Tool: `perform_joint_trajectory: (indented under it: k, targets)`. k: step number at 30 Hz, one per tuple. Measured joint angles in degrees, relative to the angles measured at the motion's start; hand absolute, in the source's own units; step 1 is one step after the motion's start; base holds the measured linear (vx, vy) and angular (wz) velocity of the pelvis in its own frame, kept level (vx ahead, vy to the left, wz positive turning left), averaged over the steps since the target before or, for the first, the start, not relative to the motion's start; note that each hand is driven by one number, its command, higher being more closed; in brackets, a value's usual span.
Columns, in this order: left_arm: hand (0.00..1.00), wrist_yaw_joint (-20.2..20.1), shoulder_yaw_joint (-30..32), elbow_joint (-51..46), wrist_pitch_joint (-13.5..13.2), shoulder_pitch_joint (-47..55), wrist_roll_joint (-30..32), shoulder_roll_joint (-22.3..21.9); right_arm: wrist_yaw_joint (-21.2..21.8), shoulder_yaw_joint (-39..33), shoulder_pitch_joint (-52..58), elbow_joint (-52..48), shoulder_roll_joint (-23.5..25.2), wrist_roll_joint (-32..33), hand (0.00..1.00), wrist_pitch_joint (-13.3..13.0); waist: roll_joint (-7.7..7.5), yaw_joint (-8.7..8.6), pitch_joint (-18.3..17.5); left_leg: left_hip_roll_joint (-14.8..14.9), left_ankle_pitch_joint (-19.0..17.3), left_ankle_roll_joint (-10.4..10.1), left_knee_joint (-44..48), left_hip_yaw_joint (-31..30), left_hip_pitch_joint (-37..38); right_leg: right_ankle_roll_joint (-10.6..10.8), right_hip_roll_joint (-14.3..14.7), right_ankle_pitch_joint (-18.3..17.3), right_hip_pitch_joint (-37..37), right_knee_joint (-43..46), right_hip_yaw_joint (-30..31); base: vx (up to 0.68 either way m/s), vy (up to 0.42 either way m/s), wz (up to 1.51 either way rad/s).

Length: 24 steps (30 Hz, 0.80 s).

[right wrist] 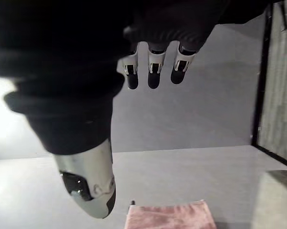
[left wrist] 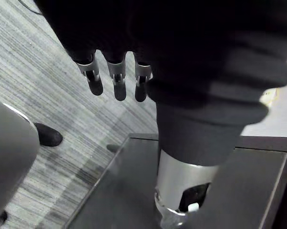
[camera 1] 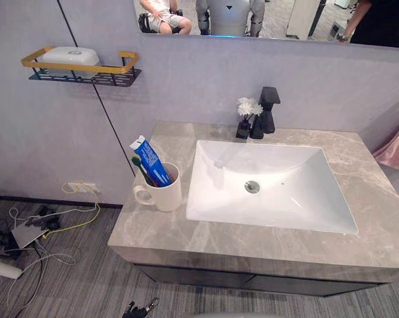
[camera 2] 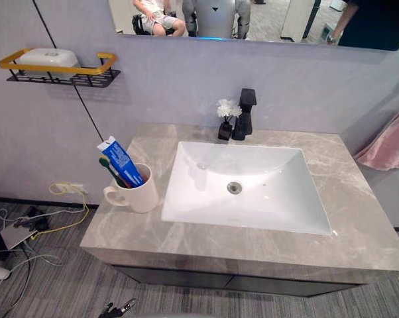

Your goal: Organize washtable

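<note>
Left hand [left wrist: 116, 78] and right hand [right wrist: 153, 71] hang with fingers relaxed, empty. Mug [camera 1: 164, 191] holding toothpaste [camera 1: 150, 161] and toothbrush [camera 1: 140, 169] stands near the surface's [camera 1: 378, 199] left edge, beside the sink [camera 1: 279, 199]. Risk: a clumsy reach tips it over.

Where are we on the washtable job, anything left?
Looks done: toothpaste and toothbrush stand in the cup left of the sink; soap sits on the wall rack. In hand: nothing; left hand and right hand hang open and empty. Left: perhaps only the pink cloth right of the counter, if it counts.
</note>
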Motion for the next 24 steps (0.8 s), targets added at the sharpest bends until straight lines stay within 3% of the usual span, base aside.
perform_joint_trajectory:
  k: [5, 7, 13, 16, 24]
  targets:
    - [0.00, 0.03, -2.69, 0.18, 0.05, -1.82, -0.09, -0.62, -0.70, 8.26, 0.75, 8.53, 1.03, 2.06, 0.00, 0.37, 0.47, 0.15, -0.04, 0.80, -0.91, -0.50, 0.87, 1.10, 0.98, -0.12, 0.47, -0.09, 0.90, 0.15, -0.08, -0.01, -0.034, -0.11]
    - [0.00, -0.04, -3.80, 0.65, 0.04, -1.92, -0.12, -0.55, 2.09, 11.57, 0.57, 17.67, 1.18, 3.92, 0.00, 1.54, 0.57, 1.03, 0.05, 1.36, -1.54, -0.88, 1.44, 2.08, 1.70, -0.53, 0.78, -0.52, 1.21, 0.67, -0.03, -0.01, -0.053, -0.20]
    - [0.00, -0.18, -5.03, 1.04, 0.04, -1.70, -0.14, -0.44, 8.72, 12.20, 0.31, 32.48, 1.19, 4.60, 0.00, 5.16, 2.21, 2.23, 0.57, 1.60, -1.58, -0.98, 1.07, 2.47, 1.93, -0.56, 1.04, -0.59, 1.34, 0.70, -0.04, 0.00, -0.018, -0.02]
    - [0.00, -0.19, -5.02, 1.05, -0.02, -1.57, -0.12, -0.39, 10.51, 12.19, 0.32, 38.20, 1.12, 4.47, 0.00, 5.92, 2.11, 3.00, 1.26, 1.56, -1.58, -0.99, 0.69, 2.37, 3.00, -0.55, 1.06, -0.58, 2.54, 0.47, -0.25, 0.00, -0.007, 0.02]
    - [0.00, -0.32, -5.06, 2.68, -0.14, -0.89, 0.03, 0.85, 14.43, 13.43, 0.10, 50.90, 0.58, 2.35, 0.00, 8.07, 1.90, 3.02, 1.82, 1.04, -1.47, -1.05, -0.51, 1.42, 3.83, -0.34, 0.88, -0.72, 3.17, -0.30, -0.90, -0.01, -0.017, 0.04]
